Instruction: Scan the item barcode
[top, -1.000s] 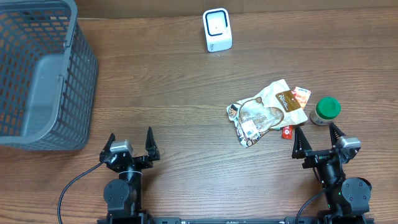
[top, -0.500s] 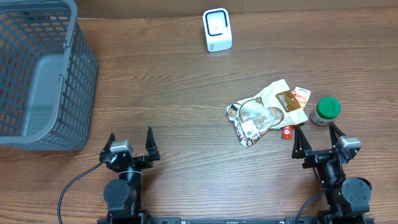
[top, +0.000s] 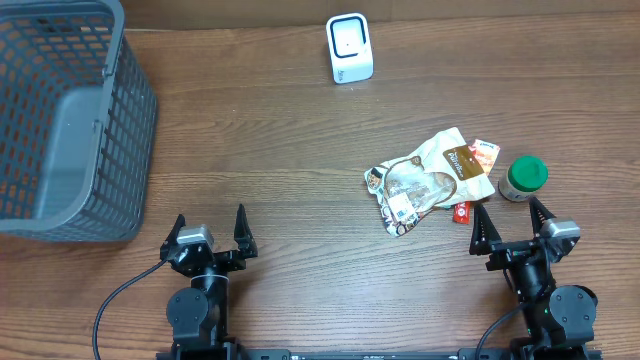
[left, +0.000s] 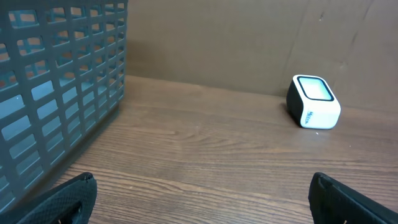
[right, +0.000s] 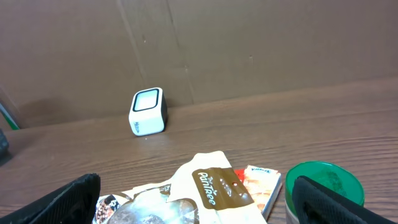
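A brown wood-grain counter (top: 300, 150) carries everything. The largest thing on it is a grey plastic lattice basket (top: 132, 130), which stands upright in the far left corner with its open top showing a bare grey floor; in the left wrist view its grid wall fills the left edge. At the near edge sit the two black arms. The left tool (top: 210, 224) has its two pointed fingers spread wide with nothing between them, and it stands just off the basket's near right corner. The right tool (top: 506, 220) is likewise spread wide and holds nothing, with the group of goods just beyond its fingertips. The biggest of those goods is a crumpled cream and brown foil snack pouch (top: 425, 180), lying flat and slantwise, right of centre and well apart from the scanner. In the right wrist view its brown label bears white lettering that seems to begin "Pan", though the rest is not clear. A small pale printed patch near its lower end may be a code, but it is too small to tell. The white box-shaped scanner with a dark-rimmed window (top: 349, 48) stands at the far edge near the middle; the small print on its side cannot be read. A round green-lidded jar (top: 523, 178) stands upright just right of the pouch. A small orange and white packet (top: 484, 152) touches the pouch's far right edge, its print unreadable. A tiny red sachet (top: 460, 210) lies at the pouch's near right edge.
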